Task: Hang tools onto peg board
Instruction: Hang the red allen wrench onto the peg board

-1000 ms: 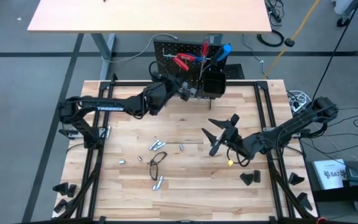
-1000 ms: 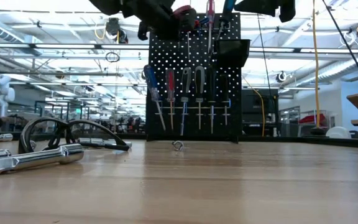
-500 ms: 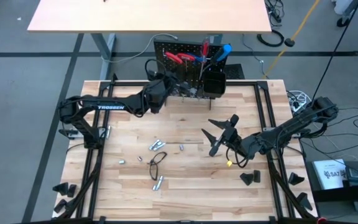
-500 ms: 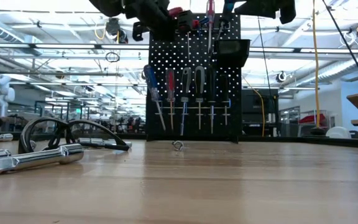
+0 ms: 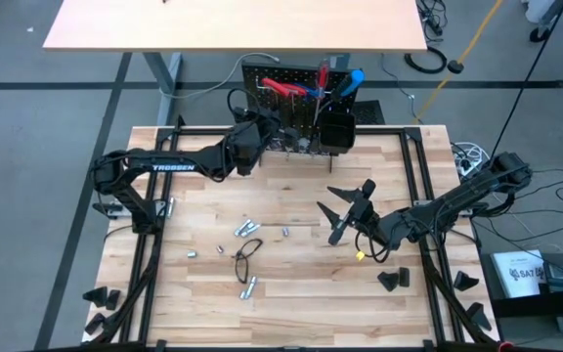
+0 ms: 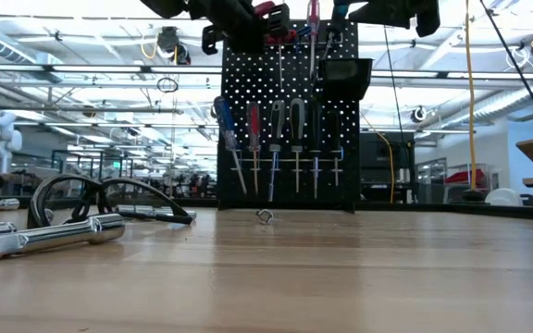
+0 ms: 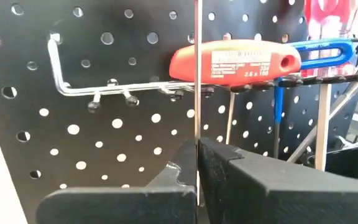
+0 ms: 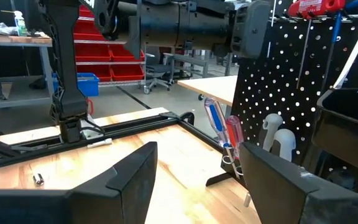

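I have the left gripper [image 5: 262,124] up at the top of the peg board [image 5: 280,108], jaws together and holding a red T-handle hex key by its thin shaft. Another red T-handle hex key lies across a silver hook [image 7: 73,87] just ahead of it, so I judge this hanging step near done. Screwdrivers [image 6: 276,139] hang in a row lower on the board. The right gripper [image 5: 350,207] waits over mid-worktop, jaws apart and empty. Metal bits [image 5: 247,228] lie loose on the worktop [image 5: 291,293]. Next I should hang the held key and back the left arm clear without nudging the other key, then pick a bit.
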Tool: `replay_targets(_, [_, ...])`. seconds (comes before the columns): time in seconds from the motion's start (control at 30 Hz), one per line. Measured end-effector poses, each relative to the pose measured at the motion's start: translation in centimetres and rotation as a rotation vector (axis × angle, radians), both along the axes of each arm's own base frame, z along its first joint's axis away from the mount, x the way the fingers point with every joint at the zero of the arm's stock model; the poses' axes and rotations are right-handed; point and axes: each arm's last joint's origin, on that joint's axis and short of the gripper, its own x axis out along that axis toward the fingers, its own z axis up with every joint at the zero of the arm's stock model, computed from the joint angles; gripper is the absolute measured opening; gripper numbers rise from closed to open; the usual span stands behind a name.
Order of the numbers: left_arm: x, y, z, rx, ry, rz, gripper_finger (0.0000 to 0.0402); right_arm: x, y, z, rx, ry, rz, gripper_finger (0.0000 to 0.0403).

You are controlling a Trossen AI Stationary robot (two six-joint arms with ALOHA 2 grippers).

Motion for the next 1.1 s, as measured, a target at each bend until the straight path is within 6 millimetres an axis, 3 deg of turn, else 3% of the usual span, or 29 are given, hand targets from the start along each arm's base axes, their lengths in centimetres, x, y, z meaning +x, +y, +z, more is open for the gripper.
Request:
replay_targets(0.6, [0.8,2.5,-1.5,-0.022,0.076,0.044,0.0001,0.0,0.0,-0.2,-0.01,0.022,0.0,0.0222])
replay_targets(1.1, [1.4,2.4,-3.1,-0.07,0.111,0.059,0.0003,0.0,0.0,-0.3,-0.008,0.024,0.0,0.0222])
